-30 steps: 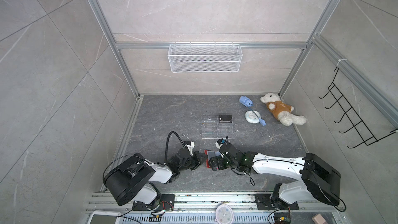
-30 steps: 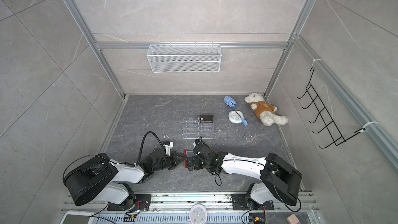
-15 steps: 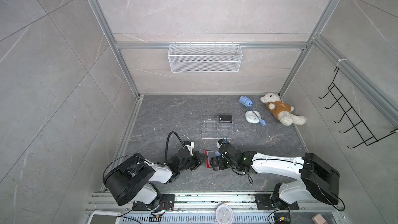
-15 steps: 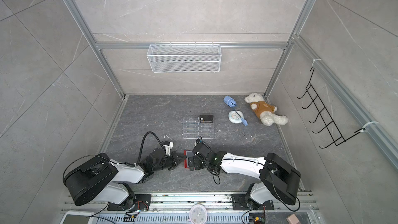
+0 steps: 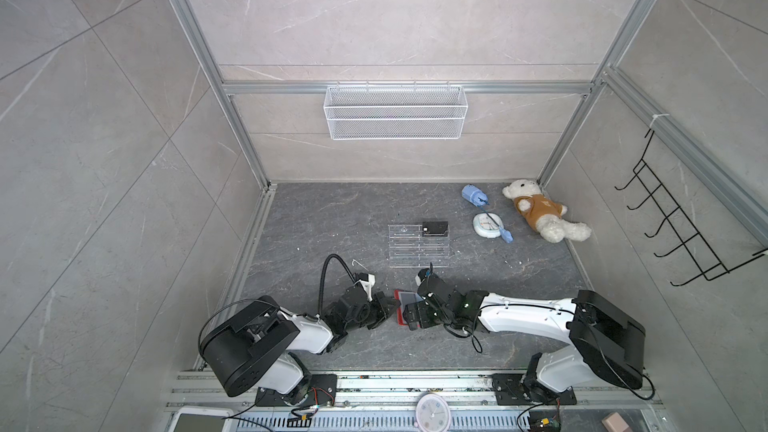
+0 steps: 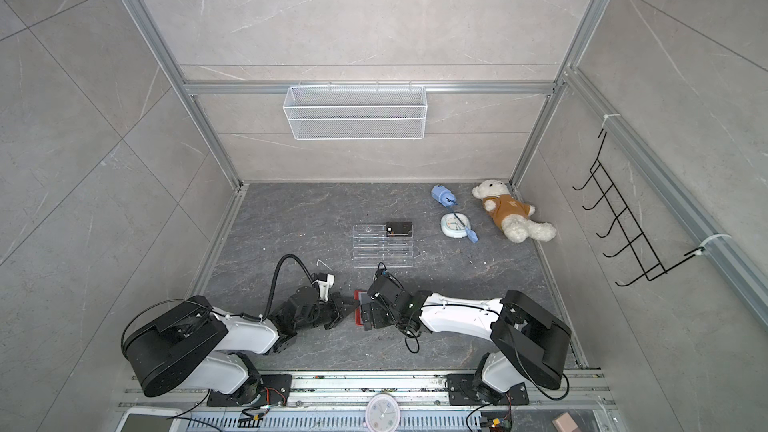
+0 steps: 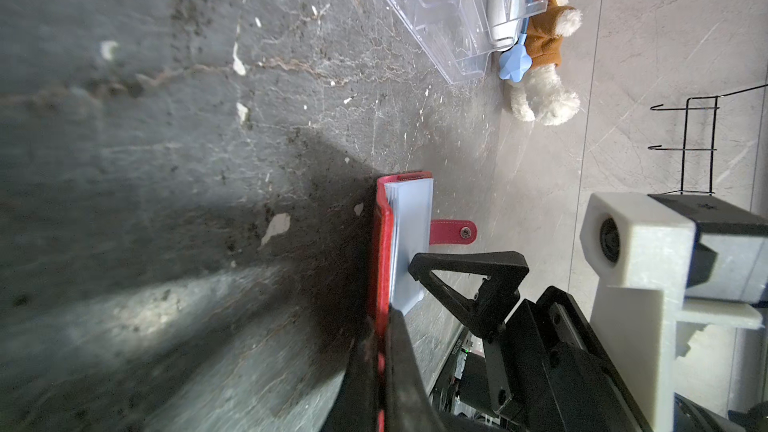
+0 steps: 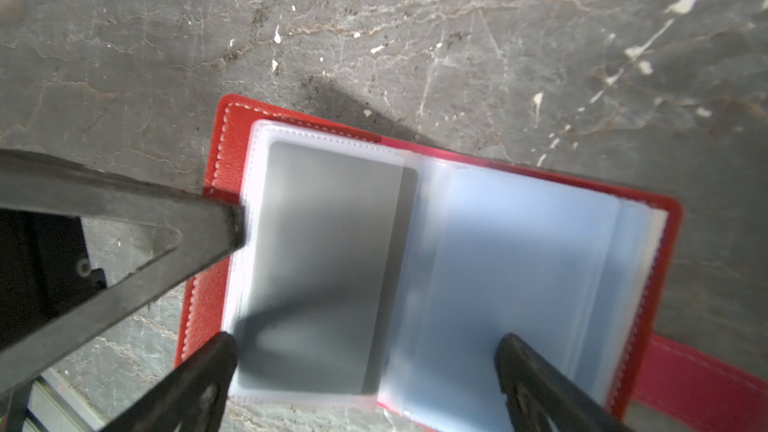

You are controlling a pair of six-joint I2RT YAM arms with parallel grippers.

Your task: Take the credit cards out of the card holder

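Red card holder [image 8: 232, 139] lies open on bench [image 5: 332, 222], near the front, btwn both arms. Left fingers [image 7: 405, 371] are clamped shut on its red cover edge. Right fingers [image 8: 536, 380] are spread wide w/ nothing held, tips over the open pages: one by the clear sleeve, other at the pale blue pages. One credit card [image 8: 328, 268], dark, sits inside the clear sleeve. 2nd black card [image 5: 435, 227] stands in back-right slot of clear acrylic stand [image 5: 415, 251], well apart from the holder.
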